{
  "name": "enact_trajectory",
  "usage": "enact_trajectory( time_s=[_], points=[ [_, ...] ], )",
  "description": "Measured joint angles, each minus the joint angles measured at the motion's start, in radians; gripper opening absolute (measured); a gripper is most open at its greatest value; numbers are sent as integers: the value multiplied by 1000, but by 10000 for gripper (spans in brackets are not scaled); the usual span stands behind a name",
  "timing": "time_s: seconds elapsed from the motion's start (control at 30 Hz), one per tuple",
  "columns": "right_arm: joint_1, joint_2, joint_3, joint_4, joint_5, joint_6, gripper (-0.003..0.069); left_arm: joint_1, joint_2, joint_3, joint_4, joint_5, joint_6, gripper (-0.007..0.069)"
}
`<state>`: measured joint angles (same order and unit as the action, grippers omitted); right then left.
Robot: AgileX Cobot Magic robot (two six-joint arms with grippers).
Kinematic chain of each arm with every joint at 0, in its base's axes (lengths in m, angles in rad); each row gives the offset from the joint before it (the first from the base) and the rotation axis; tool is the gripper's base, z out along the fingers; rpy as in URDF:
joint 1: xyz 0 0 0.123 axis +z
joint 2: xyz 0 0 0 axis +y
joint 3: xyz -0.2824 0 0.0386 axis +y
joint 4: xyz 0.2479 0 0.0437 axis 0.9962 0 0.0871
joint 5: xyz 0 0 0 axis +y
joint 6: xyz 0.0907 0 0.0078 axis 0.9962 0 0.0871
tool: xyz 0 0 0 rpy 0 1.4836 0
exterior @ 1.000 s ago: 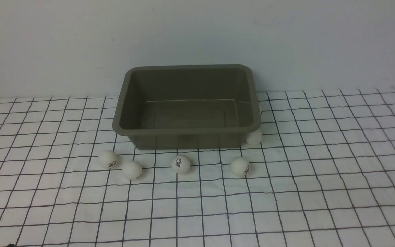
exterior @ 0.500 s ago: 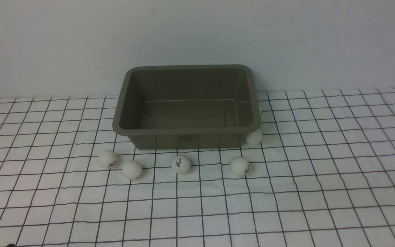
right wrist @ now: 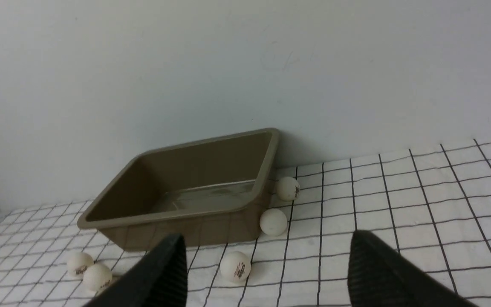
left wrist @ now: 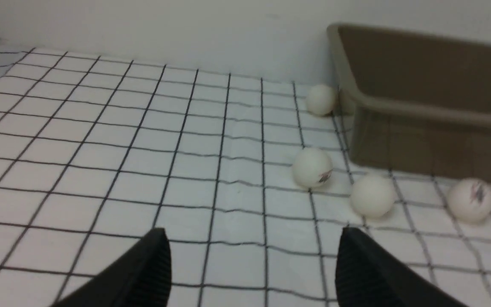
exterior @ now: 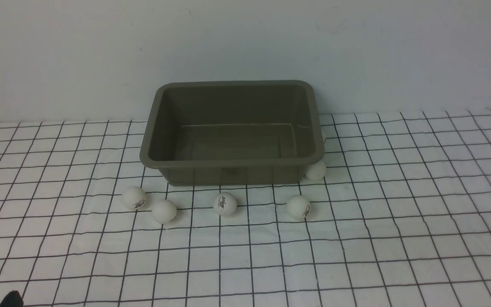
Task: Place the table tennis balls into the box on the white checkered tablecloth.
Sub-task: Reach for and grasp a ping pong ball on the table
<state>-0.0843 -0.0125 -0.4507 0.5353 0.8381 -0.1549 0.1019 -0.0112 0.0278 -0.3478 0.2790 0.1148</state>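
Your left pincer [left wrist: 254, 245] is hanging released, jaws spread wide and grasping nothing, low over the white checkered tablecloth [exterior: 356, 256]. Your right pincer [right wrist: 267, 245] is likewise gaping and empty, looking down on the box [exterior: 228, 162]. That box is sitting empty at the back of the cloth, and all the table tennis balls [exterior: 225, 203] are lying outside it, four of them strung along its front.

You are risking the most with the leftmost balls [exterior: 134, 198], which are lying just beside each other. Closing on one is likely to knock its neighbour rolling. You are also facing a corner ball [exterior: 316, 170] tucked against the box under the flared rim, and a side ball [right wrist: 288, 188] close beside the right wall. Going for either, a finger could be striking the rim and shoving the box. Any ball is light and round, so an off-centre squeeze may be squirting it away. The cloth is wrinkling slightly, so a low fingertip could be snagging it and dragging everything along.
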Motion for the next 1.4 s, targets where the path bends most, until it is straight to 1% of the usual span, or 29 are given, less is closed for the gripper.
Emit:
enact_trajectory(
  time_s=[0.03,0.1,0.2,0.3,0.37,0.47,0.63,0.7,0.77,0.87,0.93,1.07,1.17,1.27,1.4],
  points=[
    [0,0,0,3,17,-8,459,0,0,0,-30,-10,0,469],
    [0,0,0,6,47,-13,459,0,0,0,-184,-39,0,469],
    [0,0,0,8,86,-18,459,0,0,0,-377,-103,7,469],
    [0,0,0,8,120,-33,459,0,0,-1,-463,-122,20,469],
    [0,0,0,10,138,-64,459,0,0,-32,-487,-74,55,469],
    [7,0,0,31,147,-115,459,0,3,-139,-497,59,132,469],
    [17,0,0,46,155,-127,459,0,92,-303,-470,222,254,469],
    [18,0,0,47,160,-132,459,0,157,-369,-437,297,285,469],
    [18,0,0,48,176,-163,459,0,246,-434,-391,369,313,469],
    [18,0,0,48,195,-215,459,0,345,-510,-334,429,340,469],
    [18,5,0,60,202,-242,459,0,398,-546,-311,441,369,469],
    [18,95,-1,121,207,-297,459,0,491,-576,-300,434,437,469],
    [18,201,-1,218,205,-418,459,0,544,-576,-300,388,482,469],
    [18,301,-1,273,205,-534,459,-10,584,-577,-300,315,535,469],
    [18,523,-44,281,174,-679,459,-36,618,-578,-305,265,569,469]
  ],
)
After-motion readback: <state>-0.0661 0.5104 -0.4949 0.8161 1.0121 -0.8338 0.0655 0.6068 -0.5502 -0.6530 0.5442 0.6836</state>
